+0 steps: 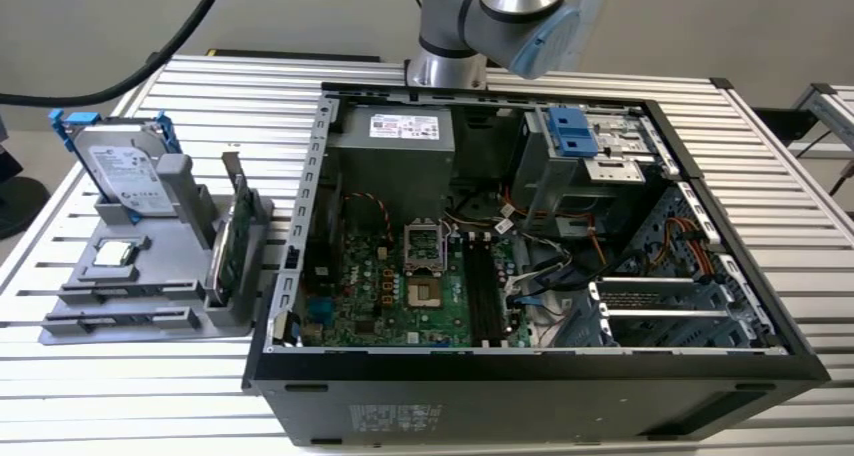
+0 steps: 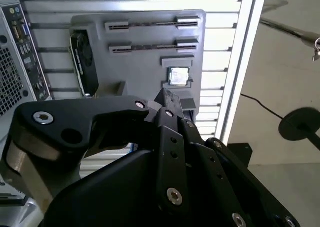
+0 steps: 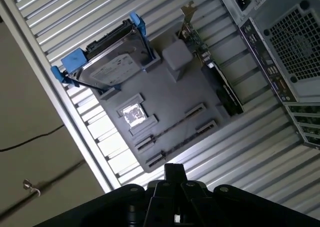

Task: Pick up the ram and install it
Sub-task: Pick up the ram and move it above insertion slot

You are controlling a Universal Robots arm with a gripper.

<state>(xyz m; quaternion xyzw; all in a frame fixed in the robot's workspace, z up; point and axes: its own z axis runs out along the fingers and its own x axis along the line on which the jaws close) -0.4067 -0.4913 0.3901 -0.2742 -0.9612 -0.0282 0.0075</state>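
Pincer [image 2: 169, 98] tips are pressed together, nothing seen between them. It hangs over the gray holder [image 3: 170, 94] on the counter [image 1: 240, 106], on the exterior view's left of the open PC case [image 1: 314, 226]. The holder carries a hard drive [image 3: 112, 67] with blue rails, a green card [image 3: 210, 72] standing on edge and a CPU chip [image 3: 134, 113].

Ram: can't tell where it sits. The holder's long slots [image 3: 172, 127], the part nearest the pincer tip, show only a thin dark line each. The motherboard memory slots [image 1: 487, 291] beside the CPU socket are dark strips, and I can't tell if a stick is seated. The arm [image 1: 514, 11] stands at the case's far end.
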